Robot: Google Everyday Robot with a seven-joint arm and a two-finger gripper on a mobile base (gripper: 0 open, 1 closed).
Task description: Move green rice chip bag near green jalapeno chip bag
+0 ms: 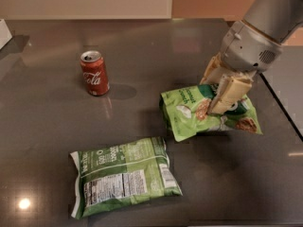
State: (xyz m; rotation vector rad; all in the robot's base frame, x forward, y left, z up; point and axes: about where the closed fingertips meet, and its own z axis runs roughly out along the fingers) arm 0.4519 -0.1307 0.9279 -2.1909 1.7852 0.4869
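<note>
From where I stand, the grey arm (258,37) reaches in over the right edge of the dark, glossy surface (57,126). Its cream-coloured two-finger end effector (214,96) points down over the right half, roughly midway between the far and near edges. The fingers are pinching the upper edge of the small, crinkled bright green rice chip bag (189,110), which is printed with round tan cakes. One finger (227,91) lies across the front of the bag and the other sits behind it. A grip on the top seam makes sense, since a soft, puffy packet gives little else to hold and would likely slip out of a hold across its body.

The bag hangs tilted, its left corner dipping toward the surface over a dark shadow. I judge it to be lifted or barely skimming, but I cannot tell which.

The large flat green jalapeno chip bag (123,176), with its white nutrition panel facing up, lies by the near edge, left of centre. It is apart from the held bag but not far off. A red soda can (94,73) stands upright toward the far left, well clear of the straight path between the two bags.

The carry looks well under way. What remains is a short move toward the near edge and leftward, then a release beside the flat bag without landing on it.
</note>
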